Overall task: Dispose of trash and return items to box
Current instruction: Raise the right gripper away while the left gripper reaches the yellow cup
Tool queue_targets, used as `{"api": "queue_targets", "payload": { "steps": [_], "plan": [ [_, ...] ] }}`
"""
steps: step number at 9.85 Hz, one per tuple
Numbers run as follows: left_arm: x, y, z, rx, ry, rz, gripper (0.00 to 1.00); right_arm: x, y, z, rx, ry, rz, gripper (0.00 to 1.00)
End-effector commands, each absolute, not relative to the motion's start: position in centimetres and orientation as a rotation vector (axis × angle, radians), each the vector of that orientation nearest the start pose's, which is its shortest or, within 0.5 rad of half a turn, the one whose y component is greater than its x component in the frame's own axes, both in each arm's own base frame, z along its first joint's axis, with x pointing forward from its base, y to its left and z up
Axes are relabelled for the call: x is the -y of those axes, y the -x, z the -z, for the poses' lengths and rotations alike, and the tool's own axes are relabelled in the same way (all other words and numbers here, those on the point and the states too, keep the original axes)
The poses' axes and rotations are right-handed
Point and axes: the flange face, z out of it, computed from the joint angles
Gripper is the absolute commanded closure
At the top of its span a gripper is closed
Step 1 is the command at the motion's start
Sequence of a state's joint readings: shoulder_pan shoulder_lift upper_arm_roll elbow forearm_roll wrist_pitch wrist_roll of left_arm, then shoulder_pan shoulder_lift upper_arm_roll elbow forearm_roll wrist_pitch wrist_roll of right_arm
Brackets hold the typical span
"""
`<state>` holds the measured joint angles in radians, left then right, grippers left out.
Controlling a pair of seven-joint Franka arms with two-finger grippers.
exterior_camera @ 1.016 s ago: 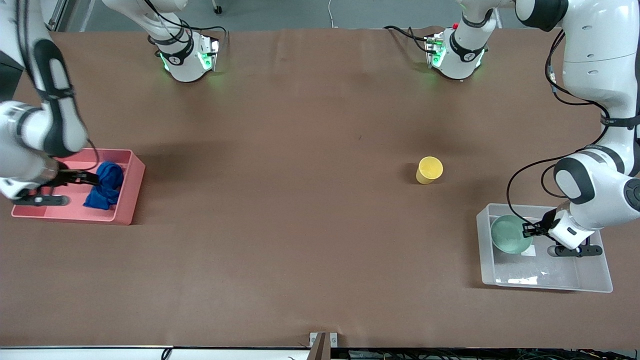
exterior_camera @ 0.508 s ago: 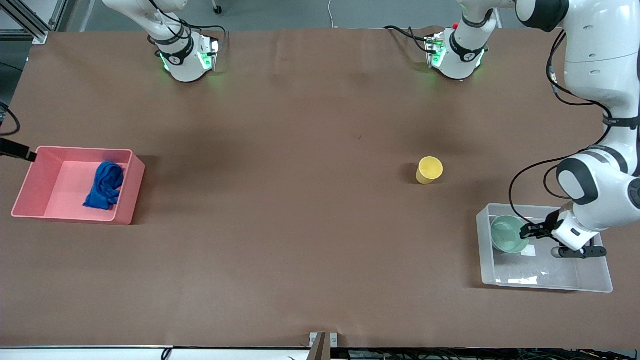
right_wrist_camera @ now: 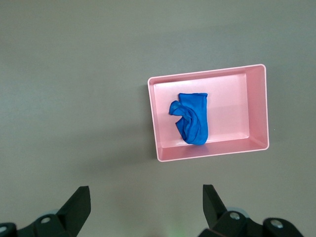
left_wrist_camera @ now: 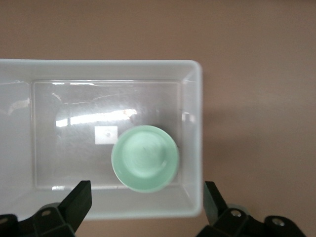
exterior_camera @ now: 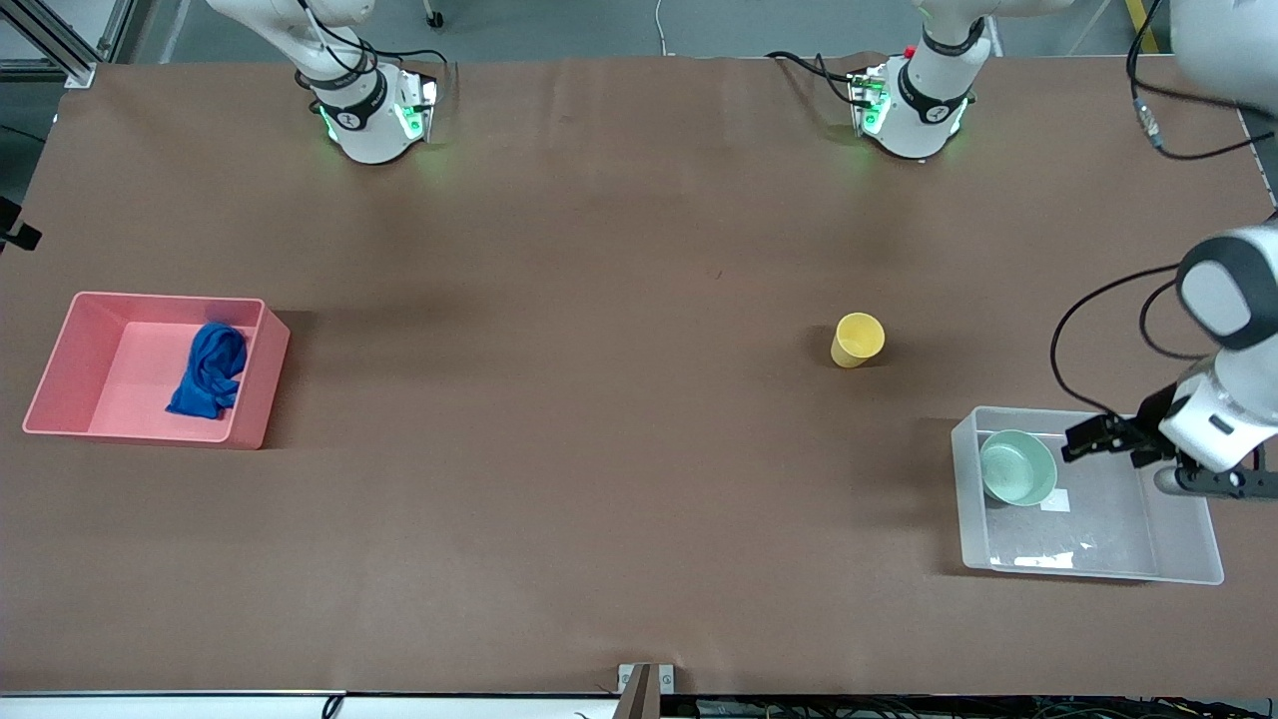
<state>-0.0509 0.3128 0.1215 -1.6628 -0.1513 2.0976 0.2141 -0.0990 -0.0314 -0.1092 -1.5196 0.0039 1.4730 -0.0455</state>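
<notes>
The blue cloth (exterior_camera: 208, 369) lies crumpled in the pink bin (exterior_camera: 60, 359); it also shows in the right wrist view (right_wrist_camera: 191, 123). The mint-green bowl (exterior_camera: 1017, 467) sits upright in the clear box (exterior_camera: 1188, 544), in the corner toward the yellow cup. The yellow cup (exterior_camera: 857, 340) stands alone on the table, farther from the front camera than the box. My left gripper (exterior_camera: 1148, 456) is open and empty over the box; in its wrist view (left_wrist_camera: 146, 210) the bowl (left_wrist_camera: 144, 158) lies just below it. My right gripper (right_wrist_camera: 145, 210) is open and empty, high over the table beside the pink bin (right_wrist_camera: 256, 106).
The brown table runs wide between the pink bin at the right arm's end and the clear box (left_wrist_camera: 98, 66) at the left arm's end. A white sticker (left_wrist_camera: 105, 134) lies on the box's bottom. Both arm bases stand along the table's edge farthest from the front camera.
My right gripper has let go of the cloth in the pink bin and lifted away, almost out of the front view. My left gripper has risen from the bowl, which stays in the box.
</notes>
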Motion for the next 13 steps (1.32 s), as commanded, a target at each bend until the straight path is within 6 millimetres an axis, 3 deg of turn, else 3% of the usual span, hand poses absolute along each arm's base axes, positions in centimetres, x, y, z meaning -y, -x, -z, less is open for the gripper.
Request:
{"api": "queue_targets", "payload": {
  "steps": [1, 2, 3, 4, 5, 8, 10, 12, 13],
  "plan": [
    [2.0, -60.7, -47.1, -0.116, 3.183, 0.138, 0.00, 10.7, -51.8, -65.2, -0.240, 3.113, -0.055, 0.00],
    [4.2, -58.1, -48.5, -0.123, 3.161, 0.145, 0.00, 10.4, -51.9, -66.0, -0.235, 3.123, -0.030, 0.00],
    [5.8, -55.5, -48.5, -0.102, 3.162, 0.124, 0.00, 10.1, -52.1, -67.7, -0.225, 3.129, 0.024, 0.00],
    [7.9, -53.5, -47.4, -0.096, 3.159, 0.084, 0.00, 10.0, -52.3, -67.8, -0.223, 3.130, 0.027, 0.00],
    [8.3, -52.1, -45.7, -0.104, 3.154, 0.039, 0.00, 10.0, -52.3, -67.8, -0.218, 3.130, 0.027, 0.00],
    [11.2, -49.5, -39.2, -0.173, 3.144, 0.021, 0.00, 7.7, -52.7, -67.8, -0.164, 3.147, 0.030, 0.00],
    [12.3, -48.0, -33.5, -0.227, 3.144, 0.004, 0.01, 7.7, -52.7, -67.8, -0.156, 3.146, 0.030, 0.00],
    [14.5, -48.0, -28.0, -0.284, 3.164, -0.029, 0.02, 7.7, -52.7, -67.8, -0.154, 3.146, 0.030, 0.00],
    [14.4, -47.8, -26.2, -0.280, 3.169, -0.049, 0.06, 7.8, -52.7, -67.8, -0.156, 3.144, 0.030, 0.00]
  ]
}}
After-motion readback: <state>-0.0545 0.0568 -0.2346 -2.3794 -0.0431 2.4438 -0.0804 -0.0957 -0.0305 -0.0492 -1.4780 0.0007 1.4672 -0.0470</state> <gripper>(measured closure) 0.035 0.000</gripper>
